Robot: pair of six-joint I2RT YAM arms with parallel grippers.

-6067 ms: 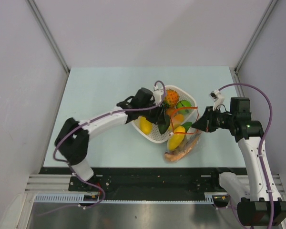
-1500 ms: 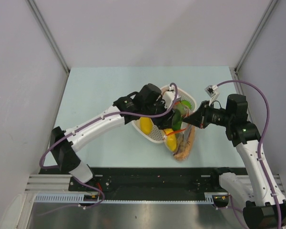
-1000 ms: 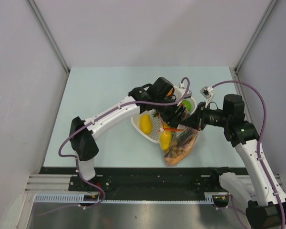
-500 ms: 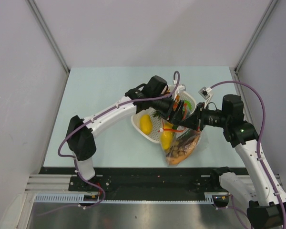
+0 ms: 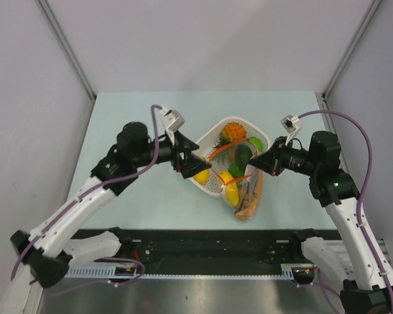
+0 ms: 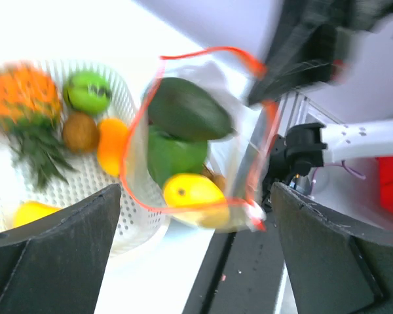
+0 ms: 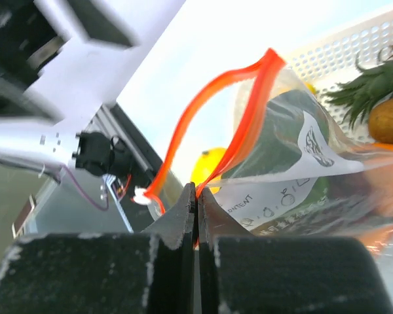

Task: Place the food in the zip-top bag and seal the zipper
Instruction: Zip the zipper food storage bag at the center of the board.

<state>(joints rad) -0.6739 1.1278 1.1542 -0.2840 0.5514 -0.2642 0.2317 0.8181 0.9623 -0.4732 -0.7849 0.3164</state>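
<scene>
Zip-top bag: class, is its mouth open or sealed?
Open. The red zipper spreads in a wide loop around the fruit; the right gripper pinches one edge.

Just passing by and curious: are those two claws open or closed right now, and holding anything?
Left gripper: open, holding nothing.
Right gripper: closed, pinching the plastic bag at its red strip.

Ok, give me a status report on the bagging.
Left gripper open, off the bag. Right gripper shut on the zipper. Bag mouth open, some fruit inside, more in the basket. Nothing in the way.
</scene>
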